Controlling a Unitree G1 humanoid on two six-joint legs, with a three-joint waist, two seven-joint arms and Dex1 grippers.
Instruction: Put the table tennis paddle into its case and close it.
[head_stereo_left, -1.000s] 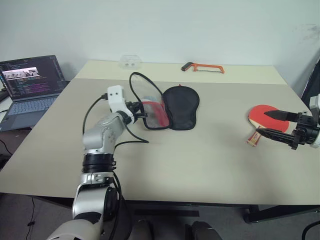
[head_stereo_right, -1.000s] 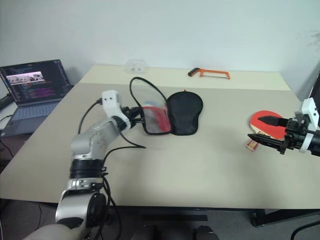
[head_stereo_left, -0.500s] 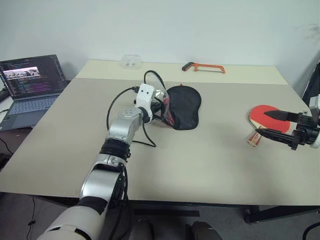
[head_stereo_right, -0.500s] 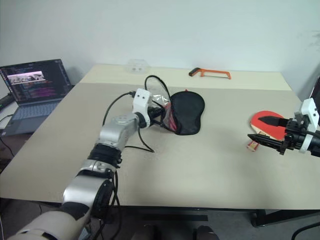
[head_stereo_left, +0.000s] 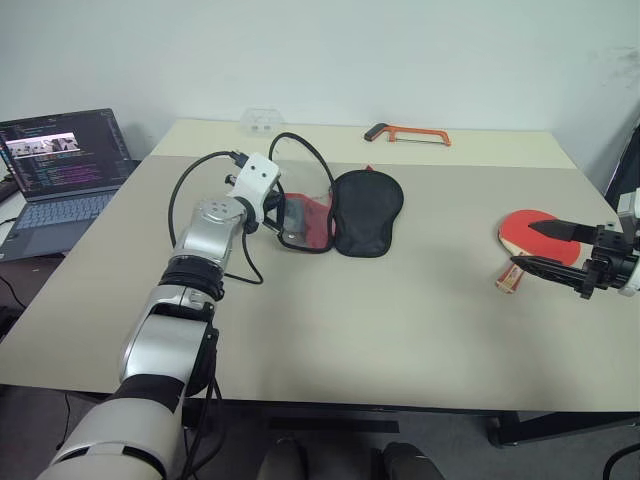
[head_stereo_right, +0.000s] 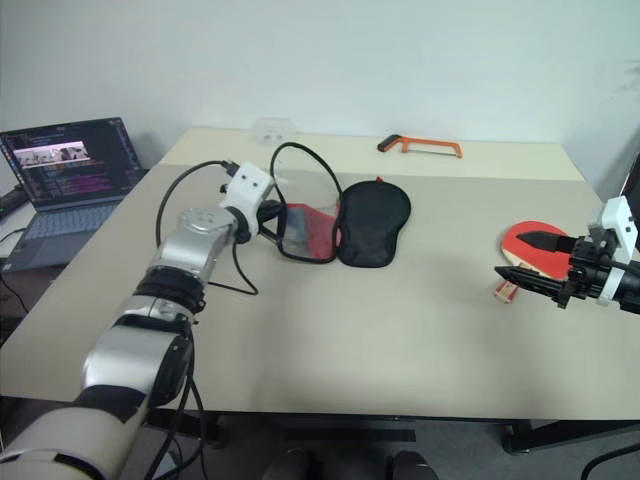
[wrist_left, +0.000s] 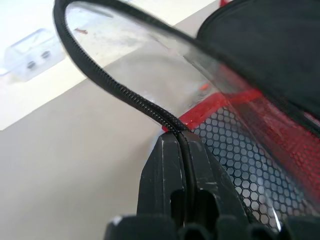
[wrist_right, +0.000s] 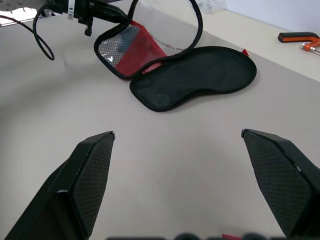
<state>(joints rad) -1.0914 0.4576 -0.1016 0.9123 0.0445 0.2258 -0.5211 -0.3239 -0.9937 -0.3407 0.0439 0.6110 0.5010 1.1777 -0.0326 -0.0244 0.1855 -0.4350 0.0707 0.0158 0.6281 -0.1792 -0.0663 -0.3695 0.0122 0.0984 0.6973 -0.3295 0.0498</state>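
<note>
Table tennis paddle (head_stereo_left: 528, 236), the rigid bat with round red rubber face and short pale wooden handle, is lying near the right edge of the beige tabletop (head_stereo_left: 380, 320), well apart from the case. The soft paddle-shaped zip case (head_stereo_left: 345, 213) is lying open near the middle of the tabletop, toward the far side: its black half (head_stereo_left: 368, 211) is flat, and its red half with black mesh pocket (head_stereo_left: 306, 221) is standing slightly lifted beside it. Between the case and the paddle a wide bare area is staying free, and the whole front part of the tabletop is also bare.

The left claw (wrist_left: 186, 150) is pinching tight the black zip edging (wrist_left: 122, 90) of the red half. The right claw (head_stereo_left: 545, 247) is standing with its two black fingers (wrist_right: 90, 170) wide apart, gripping nothing, just over the paddle.

An orange hacksaw (head_stereo_left: 407, 133) and a small clear plastic box (head_stereo_left: 262, 122) are lying at the far edge. A laptop (head_stereo_left: 58, 170) is standing on a lower desk at the left side.
</note>
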